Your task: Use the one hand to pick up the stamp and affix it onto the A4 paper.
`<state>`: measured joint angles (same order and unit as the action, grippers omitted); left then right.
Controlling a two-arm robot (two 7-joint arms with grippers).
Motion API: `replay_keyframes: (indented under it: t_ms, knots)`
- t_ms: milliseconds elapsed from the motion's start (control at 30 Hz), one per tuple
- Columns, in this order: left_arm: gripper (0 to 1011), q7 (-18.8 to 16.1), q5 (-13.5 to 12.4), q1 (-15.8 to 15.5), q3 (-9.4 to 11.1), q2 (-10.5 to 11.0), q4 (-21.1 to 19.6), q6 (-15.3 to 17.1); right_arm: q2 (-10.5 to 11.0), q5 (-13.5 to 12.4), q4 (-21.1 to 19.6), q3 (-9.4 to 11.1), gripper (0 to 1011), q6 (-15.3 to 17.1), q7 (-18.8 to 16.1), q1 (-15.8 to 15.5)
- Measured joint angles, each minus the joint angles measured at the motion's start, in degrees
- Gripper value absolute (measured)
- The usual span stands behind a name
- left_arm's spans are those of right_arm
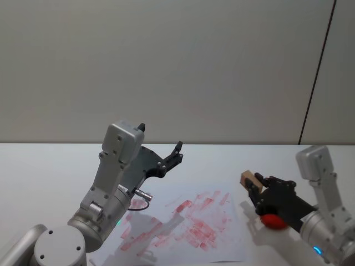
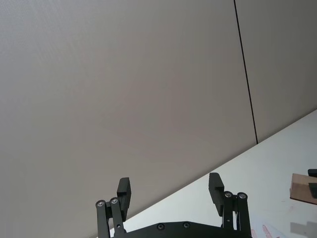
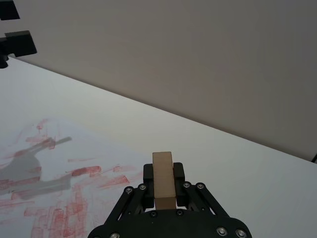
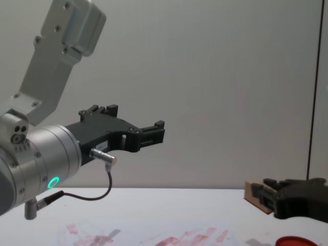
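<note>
right black two-fingered gripper (image 1: 256,185) pinches small pale wooden stamp block (image 1: 248,179), lower right, above table | left black gripper (image 1: 176,152) spread, idle | risk — stamp lands off red-smeared white A4 paper (image 1: 191,221) edge, or slips.

Pale wooden stamp (image 3: 163,180) is pinched in the hand (image 3: 164,174), raised beside the red-smeared paper (image 1: 188,224).

Silver-grey arms with green and blue ring lights, a thin black cable, black screw-studded left tool (image 4: 154,131) and right tool (image 1: 256,188).
</note>
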<state>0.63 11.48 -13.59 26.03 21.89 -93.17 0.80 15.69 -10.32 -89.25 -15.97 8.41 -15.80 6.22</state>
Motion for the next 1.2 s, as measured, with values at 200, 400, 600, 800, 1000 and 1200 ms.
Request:
replay_keyframes:
  t_ms: [200, 400, 600, 800, 1000, 1200]
  knots:
    - [1002, 0.0, 0.0, 0.0, 0.0, 0.0, 0.0, 0.0, 1.0, -0.8, 0.0, 1.0, 216, 0.3, 0.8, -0.6]
    - [1002, 0.0, 0.0, 0.0, 0.0, 0.0, 0.0, 0.0, 1.8, -1.1, 0.5, 1.6, 216, 0.6, 1.2, -1.0]
    - [1002, 0.0, 0.0, 0.0, 0.0, 0.0, 0.0, 0.0, 2.2, -1.1, 1.3, 2.0, 216, 0.9, 1.4, -1.2]
    - [1003, 0.0, 0.0, 0.0, 0.0, 0.0, 0.0, 0.0, 2.5, -0.9, 2.0, 2.2, 216, 1.2, 1.4, -1.2]
    - [1003, 0.0, 0.0, 0.0, 0.0, 0.0, 0.0, 0.0, 2.5, -0.4, 2.8, 2.2, 216, 1.2, 1.1, -1.1]
    - [1003, 0.0, 0.0, 0.0, 0.0, 0.0, 0.0, 0.0, 2.5, 0.1, 3.5, 2.1, 214, 1.3, 0.8, -0.9]
